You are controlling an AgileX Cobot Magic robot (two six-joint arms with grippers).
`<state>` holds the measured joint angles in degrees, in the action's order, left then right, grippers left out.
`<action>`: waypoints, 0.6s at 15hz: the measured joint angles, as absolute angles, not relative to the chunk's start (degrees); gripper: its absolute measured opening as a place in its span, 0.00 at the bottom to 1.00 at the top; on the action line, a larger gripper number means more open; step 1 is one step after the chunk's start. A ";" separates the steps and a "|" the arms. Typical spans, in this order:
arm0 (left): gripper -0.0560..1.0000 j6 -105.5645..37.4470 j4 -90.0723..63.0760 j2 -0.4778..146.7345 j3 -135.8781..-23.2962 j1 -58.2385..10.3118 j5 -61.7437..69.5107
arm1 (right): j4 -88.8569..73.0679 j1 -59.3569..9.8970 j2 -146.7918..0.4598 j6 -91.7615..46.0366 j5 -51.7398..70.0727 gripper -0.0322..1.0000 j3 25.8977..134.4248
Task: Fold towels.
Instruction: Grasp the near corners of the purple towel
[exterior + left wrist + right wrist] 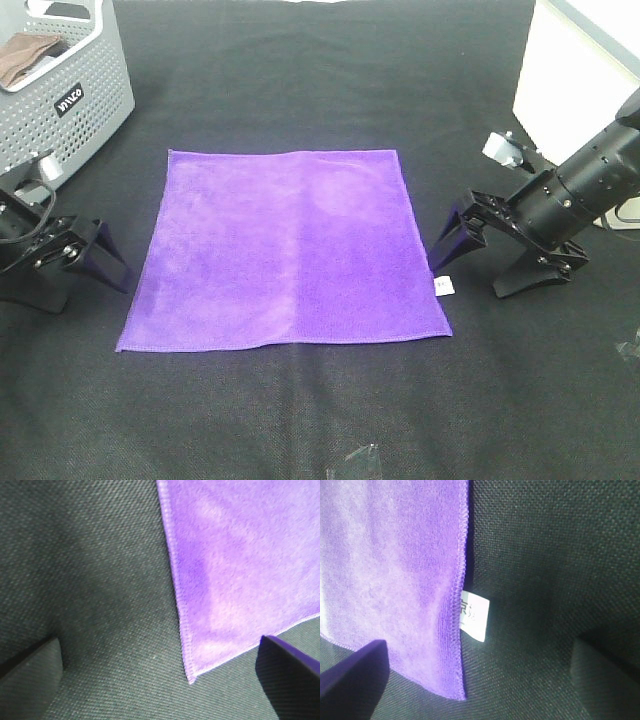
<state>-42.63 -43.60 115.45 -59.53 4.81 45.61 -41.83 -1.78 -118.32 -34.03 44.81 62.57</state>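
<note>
The purple towel (285, 250) lies flat and unfolded in the middle of the black table cover, its white tag (443, 287) on the right edge near the front corner. My left gripper (85, 272) is open and low beside the towel's left edge. In the left wrist view (160, 692) the towel's corner (192, 672) lies between the fingers (30, 675). My right gripper (488, 265) is open and low beside the right edge. The right wrist view (477, 687) shows that edge and the tag (474, 616) between the fingers (605, 675). Neither gripper holds anything.
A grey perforated basket (75, 95) holding a brown cloth (28, 55) stands at the back left. A white box (575, 70) stands at the back right. A small clear scrap (355, 462) lies at the front edge.
</note>
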 joint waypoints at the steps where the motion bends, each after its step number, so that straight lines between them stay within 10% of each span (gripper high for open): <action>1: 0.99 -42.63 -43.83 115.74 -59.70 4.87 46.07 | -42.11 -1.78 -118.60 -34.03 44.98 0.94 62.68; 9: 0.91 -39.82 -44.63 116.20 -59.76 0.11 47.38 | -46.98 -7.91 -120.03 -34.03 44.29 0.87 62.85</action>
